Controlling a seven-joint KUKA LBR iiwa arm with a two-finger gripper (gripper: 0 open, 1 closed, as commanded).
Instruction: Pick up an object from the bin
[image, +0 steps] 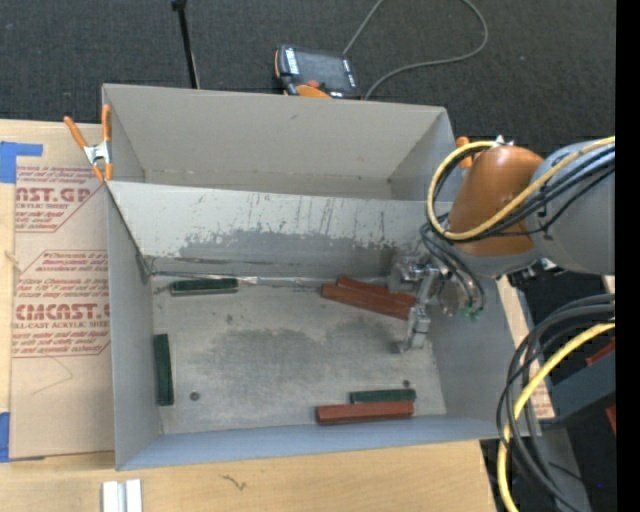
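My gripper (413, 322) hangs at the bin's right side, fingers pointing down toward the floor. A reddish-brown flat block (365, 296) lies just left of it near the back wall, its right end passing behind the fingers. I cannot tell whether the fingers touch it. A dark green bar (382, 397) and a red-brown bar (362, 411) lie side by side at the front, below the gripper.
A dark green bar (204, 286) lies at the back left along the wall. Another dark green bar (162, 369) lies lengthwise by the left wall. The arm with its orange cover and yellow cables reaches over the right rim.
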